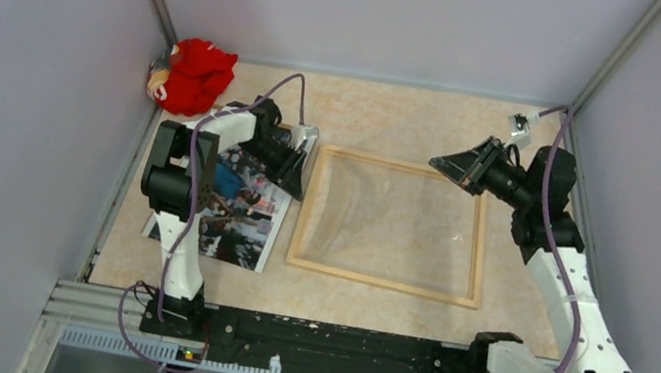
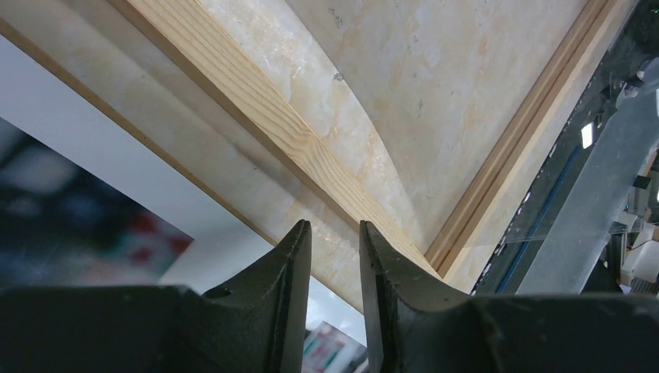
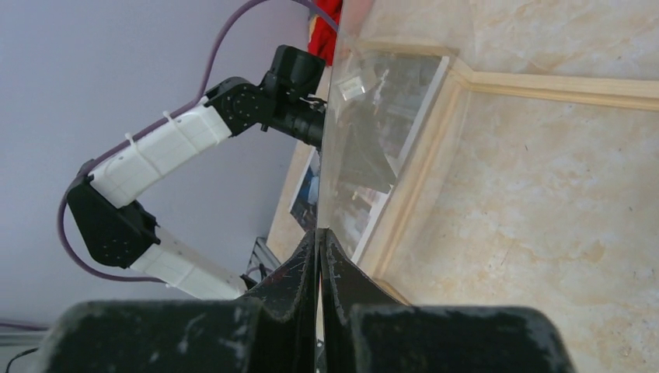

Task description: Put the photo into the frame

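The photo [image 1: 246,213] lies face up on the table at the left, partly under my left arm. The light-wood frame [image 1: 381,281] lies flat to its right. My left gripper [image 1: 298,176] hangs low between the photo's right edge and the frame's left rail. In the left wrist view its jaws [image 2: 336,225] stand narrowly open over the strip of table between the photo's white border [image 2: 78,148] and the rail [image 2: 256,101], with nothing held. My right gripper [image 1: 442,165] is shut on the clear pane [image 3: 373,124], which is tilted up off the frame [image 3: 544,81].
A red cloth toy [image 1: 195,75] sits in the far left corner. A small white camera sits on my right wrist. Grey walls close in three sides, and a black rail [image 1: 331,339] runs along the near edge.
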`<state>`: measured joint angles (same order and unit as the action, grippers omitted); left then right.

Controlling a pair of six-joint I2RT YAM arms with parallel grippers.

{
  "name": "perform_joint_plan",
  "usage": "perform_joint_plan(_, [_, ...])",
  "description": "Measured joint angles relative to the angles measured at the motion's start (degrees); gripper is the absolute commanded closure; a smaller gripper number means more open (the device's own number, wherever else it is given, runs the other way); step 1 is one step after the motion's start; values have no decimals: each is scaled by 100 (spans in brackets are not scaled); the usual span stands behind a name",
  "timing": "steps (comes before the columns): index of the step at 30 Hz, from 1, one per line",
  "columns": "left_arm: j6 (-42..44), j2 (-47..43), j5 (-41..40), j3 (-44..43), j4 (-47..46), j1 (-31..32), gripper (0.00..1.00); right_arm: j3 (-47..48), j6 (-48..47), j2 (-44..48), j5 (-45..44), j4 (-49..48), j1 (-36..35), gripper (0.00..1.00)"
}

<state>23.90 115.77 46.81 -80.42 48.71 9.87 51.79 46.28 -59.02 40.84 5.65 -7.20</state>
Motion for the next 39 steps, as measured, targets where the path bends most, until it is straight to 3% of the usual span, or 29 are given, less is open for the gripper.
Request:
perform_joint_plan(5, [-24, 0, 44, 35, -85, 0, 74, -42, 271, -42, 83, -398, 0, 100])
perform_joint_plan(21, [-223, 0, 269, 42, -251, 0, 76, -682, 1611, -273, 398, -2269, 4, 100])
perform_joint_plan(39, [-431, 68, 310, 116, -389, 0, 82, -787, 2175, -782, 426, -3237, -446, 100])
